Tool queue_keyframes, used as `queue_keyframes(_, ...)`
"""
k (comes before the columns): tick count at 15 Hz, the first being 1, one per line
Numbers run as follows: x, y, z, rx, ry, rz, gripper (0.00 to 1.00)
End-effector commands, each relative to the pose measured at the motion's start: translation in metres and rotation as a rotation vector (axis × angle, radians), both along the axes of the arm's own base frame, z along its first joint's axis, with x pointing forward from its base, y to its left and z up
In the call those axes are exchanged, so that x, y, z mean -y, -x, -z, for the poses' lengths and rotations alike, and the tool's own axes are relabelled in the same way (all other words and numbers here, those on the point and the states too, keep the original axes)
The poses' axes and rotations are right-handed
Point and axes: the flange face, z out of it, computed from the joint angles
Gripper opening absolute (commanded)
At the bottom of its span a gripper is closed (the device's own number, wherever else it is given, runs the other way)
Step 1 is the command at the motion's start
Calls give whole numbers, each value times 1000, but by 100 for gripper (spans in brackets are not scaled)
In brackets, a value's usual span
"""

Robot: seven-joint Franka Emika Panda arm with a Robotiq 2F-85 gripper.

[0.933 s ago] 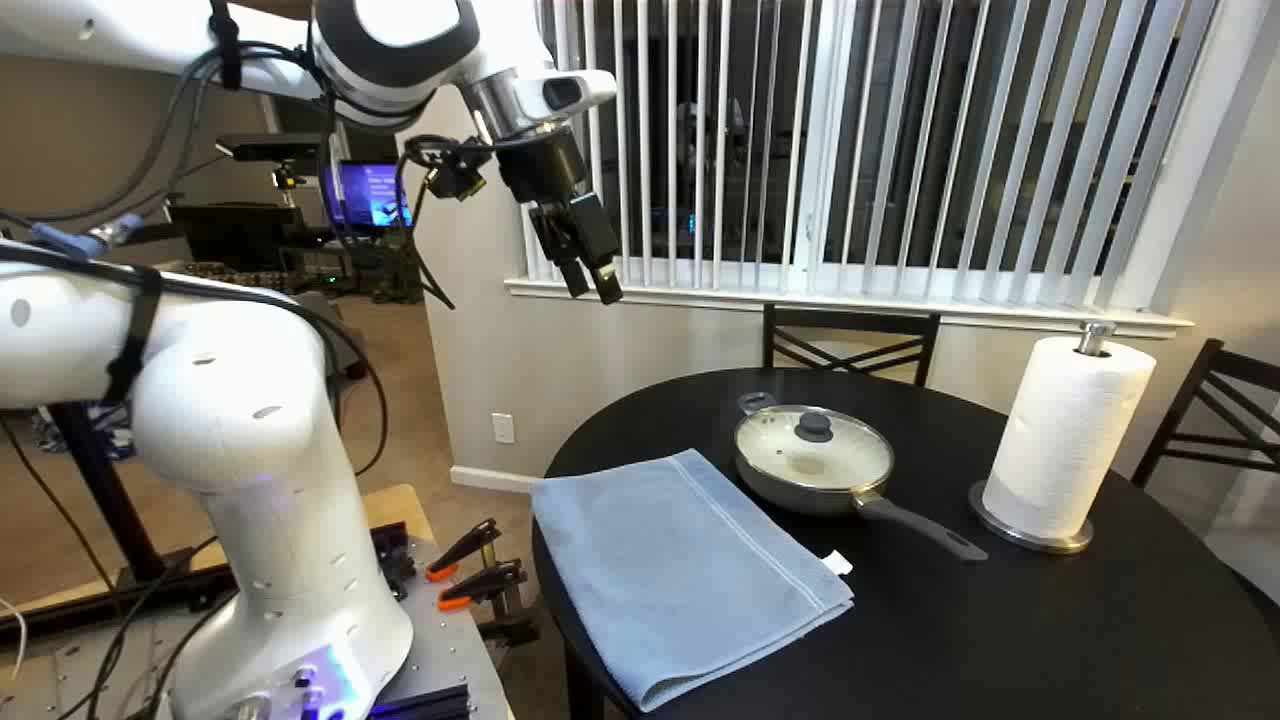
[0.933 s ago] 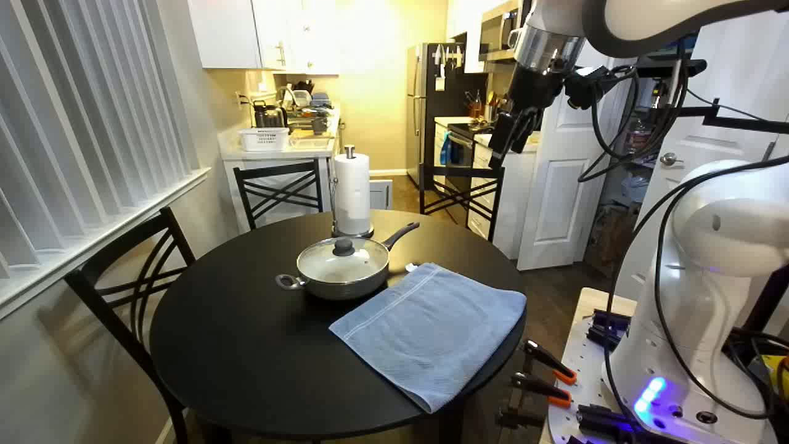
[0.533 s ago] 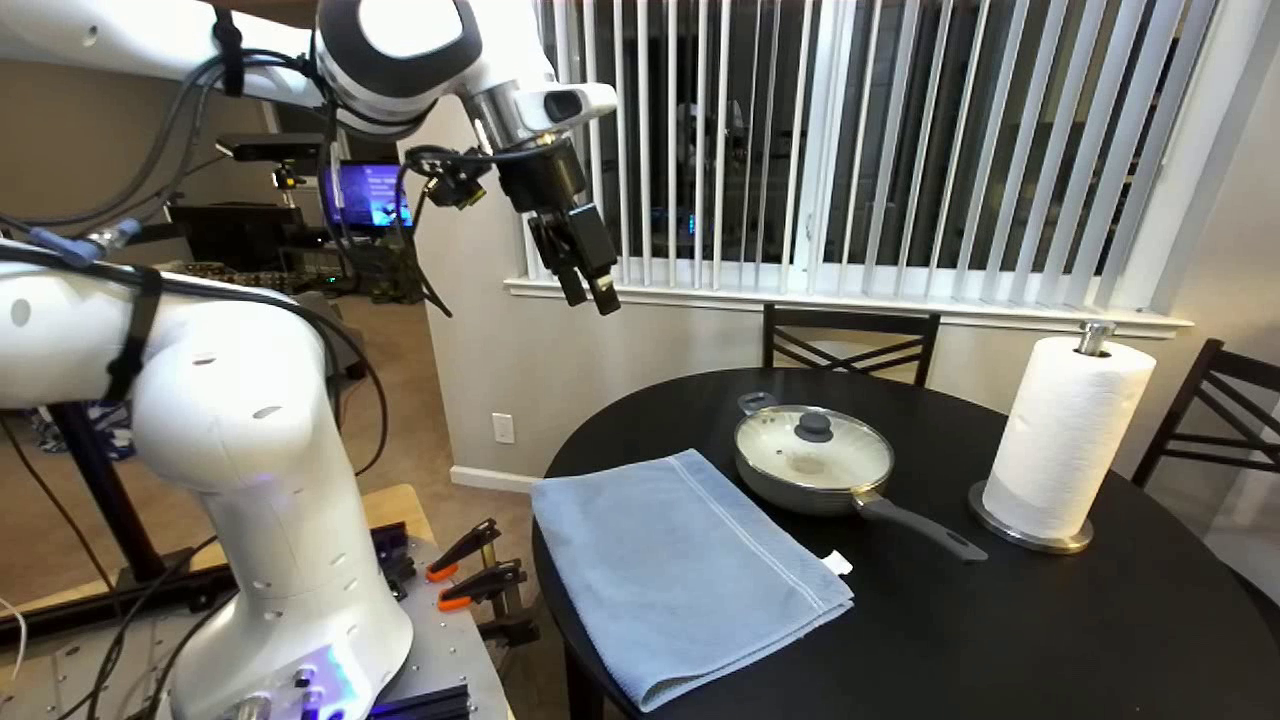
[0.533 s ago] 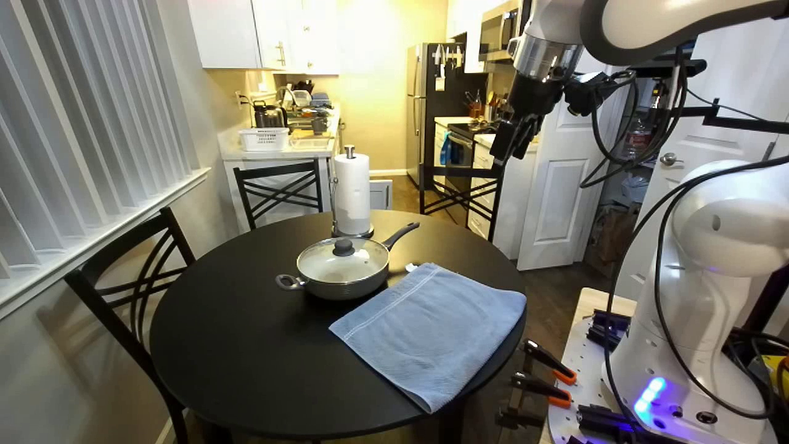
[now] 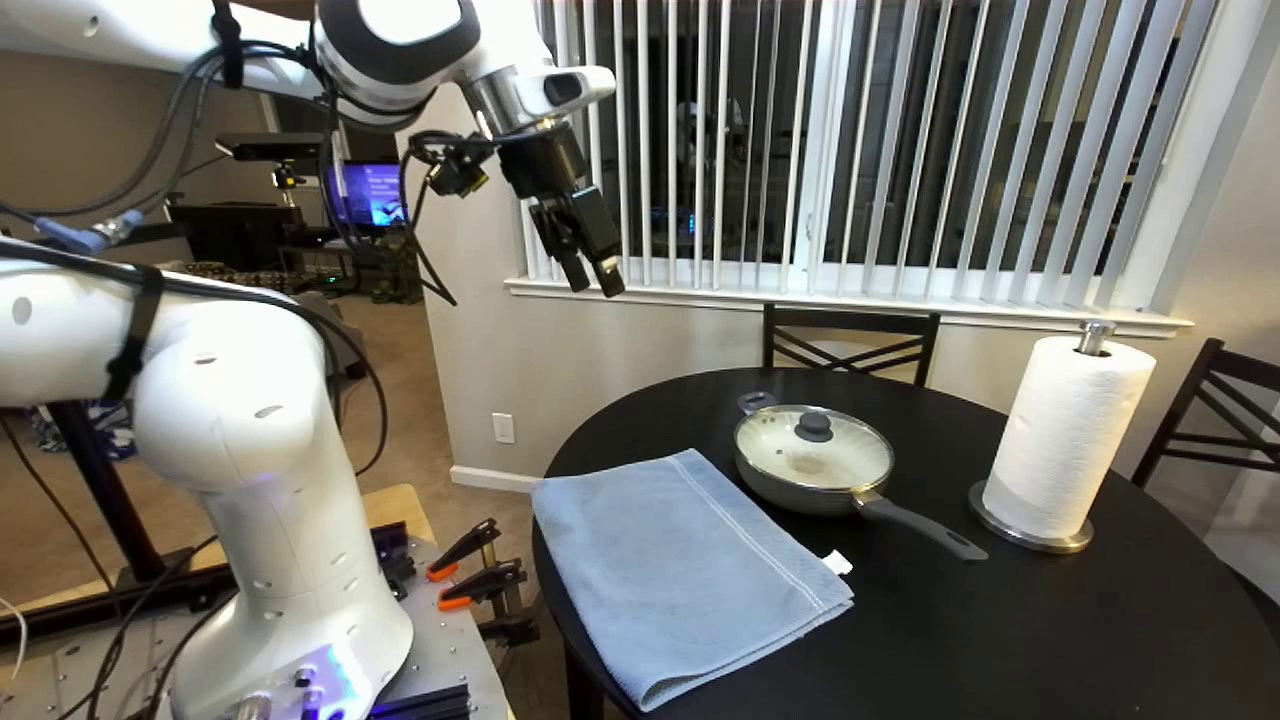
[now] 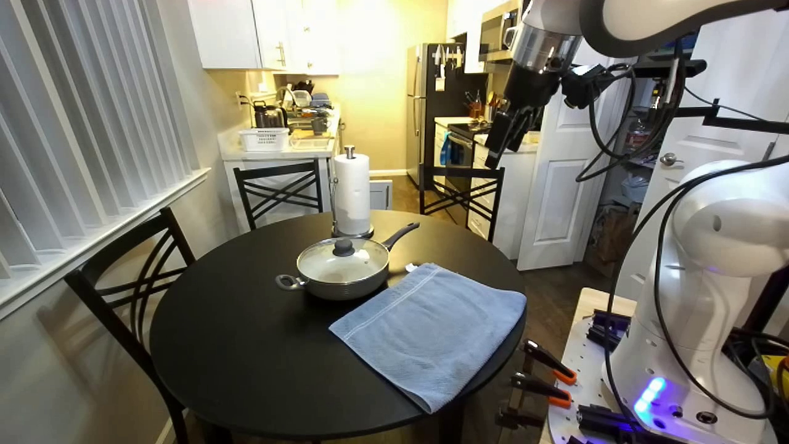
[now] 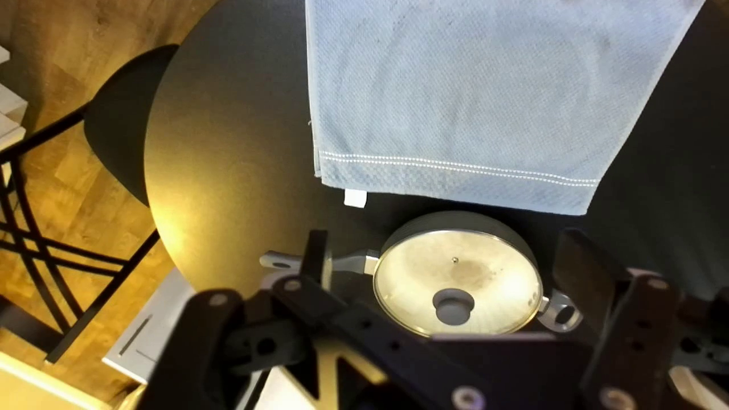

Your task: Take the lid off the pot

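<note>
Lid [image 5: 815, 458] sits on pot [image 6: 348, 290], inward from robot-side edge of worktop [image 6: 246, 351]; removal, it seems, not begun. Gripper [image 7: 446, 250] spread, empty, well apart. Left: grasp knob [image 7: 453, 307], lift, set down.

A blue-grey towel [image 5: 690, 580] lies folded on the round black tabletop [image 6: 246, 364], a white tag [image 7: 355, 198] sticking out at its edge. A paper towel roll [image 5: 1068, 440] stands upright on its metal holder [image 5: 1096, 336]. Dark chairs [image 6: 121, 248] stand around, and pale blinds [image 6: 117, 123] hang over the window sill [image 5: 700, 297]. Beyond, I see a fridge [image 6: 437, 117] and, on a counter [image 6: 232, 145], a white basket [image 6: 265, 140]. Off the other way, a screen [image 5: 368, 193] glows blue.
</note>
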Motion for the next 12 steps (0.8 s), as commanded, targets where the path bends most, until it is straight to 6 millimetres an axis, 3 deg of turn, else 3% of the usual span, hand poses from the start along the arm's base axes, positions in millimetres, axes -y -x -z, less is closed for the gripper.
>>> queue_keyframes(1, -43, -44, -26, 4, 25, -53, 100)
queue_keyframes(3, -67, -70, -39, 0, 34, -100, 100)
queue_keyframes(6, -82, -114, -50, -15, 62, -106, 100)
queue_keyframes(12, -66, -204, -23, -24, -25, -39, 100)
